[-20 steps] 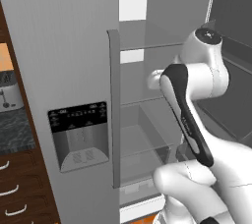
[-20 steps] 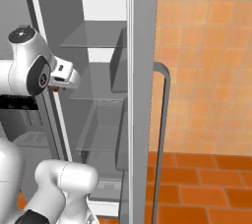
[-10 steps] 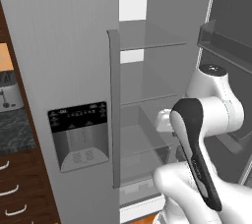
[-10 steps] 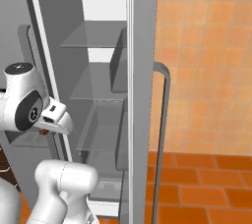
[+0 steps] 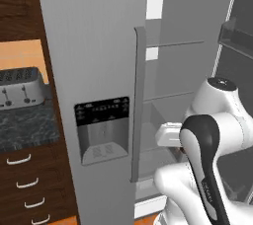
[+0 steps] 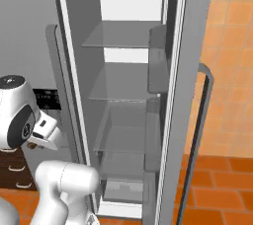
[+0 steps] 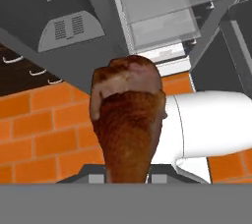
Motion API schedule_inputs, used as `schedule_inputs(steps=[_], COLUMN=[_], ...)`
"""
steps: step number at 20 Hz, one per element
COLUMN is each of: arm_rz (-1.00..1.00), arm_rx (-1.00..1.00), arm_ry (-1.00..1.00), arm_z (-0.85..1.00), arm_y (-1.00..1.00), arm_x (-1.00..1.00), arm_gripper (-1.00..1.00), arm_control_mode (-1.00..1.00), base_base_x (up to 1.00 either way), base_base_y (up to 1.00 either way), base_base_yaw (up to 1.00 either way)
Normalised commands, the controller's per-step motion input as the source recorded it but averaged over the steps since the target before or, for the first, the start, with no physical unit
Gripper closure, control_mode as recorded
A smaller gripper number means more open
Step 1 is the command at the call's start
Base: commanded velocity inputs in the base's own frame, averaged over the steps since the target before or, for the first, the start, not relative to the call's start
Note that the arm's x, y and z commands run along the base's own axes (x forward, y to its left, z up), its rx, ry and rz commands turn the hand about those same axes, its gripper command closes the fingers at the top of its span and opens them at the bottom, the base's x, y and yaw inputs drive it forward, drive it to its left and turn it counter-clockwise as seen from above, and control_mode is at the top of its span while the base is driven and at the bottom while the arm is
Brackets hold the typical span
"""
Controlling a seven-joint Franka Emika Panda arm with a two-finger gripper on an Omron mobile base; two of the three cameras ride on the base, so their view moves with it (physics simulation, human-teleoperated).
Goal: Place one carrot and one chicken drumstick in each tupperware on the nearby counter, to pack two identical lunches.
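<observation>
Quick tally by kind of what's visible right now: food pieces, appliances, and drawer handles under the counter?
Chicken drumstick, held in the end effector: 1
Appliances: 2, the fridge and the toaster
Curved silver drawer handles under the counter, left base view: 4
Total: 7

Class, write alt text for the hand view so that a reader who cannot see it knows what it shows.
A browned chicken drumstick stands between the fingers, thick end away from the camera. Behind it are orange floor tiles, the grey fridge door with its dispenser panel, and a clear fridge drawer.
</observation>
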Motion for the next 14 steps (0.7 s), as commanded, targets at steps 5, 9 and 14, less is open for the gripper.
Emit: schedule_inputs(steps=[5,9,14], arm_rz=[0.00,0.00,0.00], arm_rx=[0.00,0.00,0.00], arm_ry=[0.00,0.00,0.00], arm_z=[0.00,0.00,0.00], arm_y=[0.00,0.00,0.00], arm_x=[0.00,0.00,0.00], arm_gripper=[1.00,1.00,1.00], arm_control_mode=[1.00,1.00,1.00], base_base_x=[0.01,0.08,0.17], base_base_y=[1.00,1.00,1.00], base_base_yaw=[0.09,0.07,0.00])
